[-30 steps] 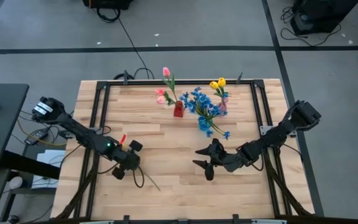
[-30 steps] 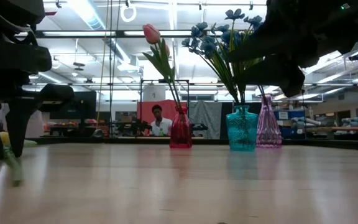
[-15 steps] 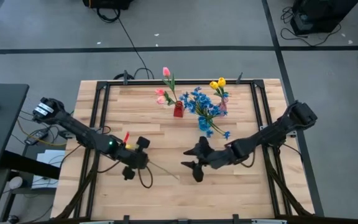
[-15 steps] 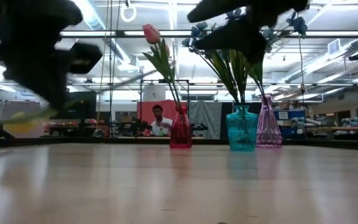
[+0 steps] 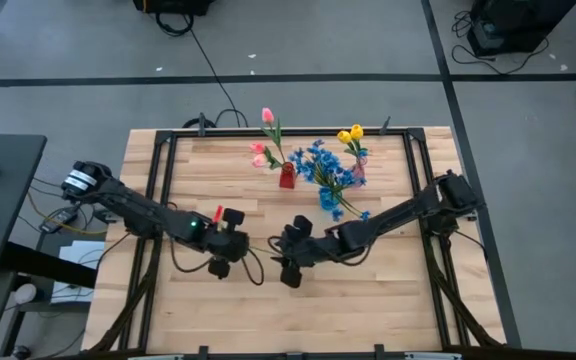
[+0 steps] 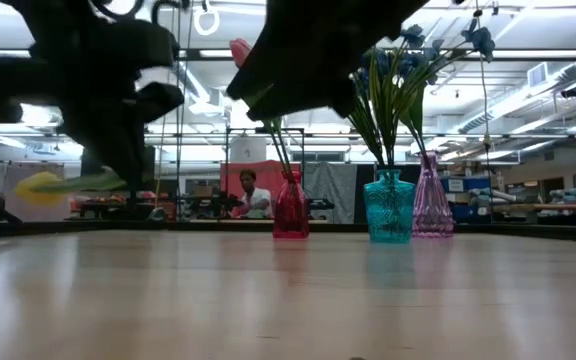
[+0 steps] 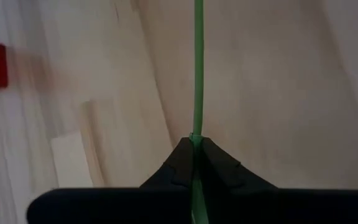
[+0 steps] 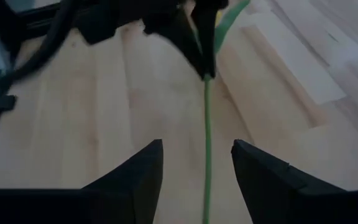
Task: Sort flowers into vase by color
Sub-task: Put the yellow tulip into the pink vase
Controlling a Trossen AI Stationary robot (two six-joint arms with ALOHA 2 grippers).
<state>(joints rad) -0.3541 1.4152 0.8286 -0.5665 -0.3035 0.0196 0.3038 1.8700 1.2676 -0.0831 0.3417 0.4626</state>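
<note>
Table (image 5: 388,300) centre: left gripper (image 7: 194,144) clamps stem (image 7: 198,62); right gripper (image 8: 197,158) spread.

Lab: strip lights (image 6: 148,22), taped floor (image 5: 298,76), cables (image 5: 208,70), person at desk (image 6: 251,193).

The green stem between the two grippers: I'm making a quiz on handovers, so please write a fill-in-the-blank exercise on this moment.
1. The left gripper is ____ on the green stem.
2. The right gripper has its fingers ____, one on each side of the stem.
3. The blue blossoms stand in the ____ vase.
4. The red vase holds ____ tulips.

Missing words: shut; open; teal; pink
</note>
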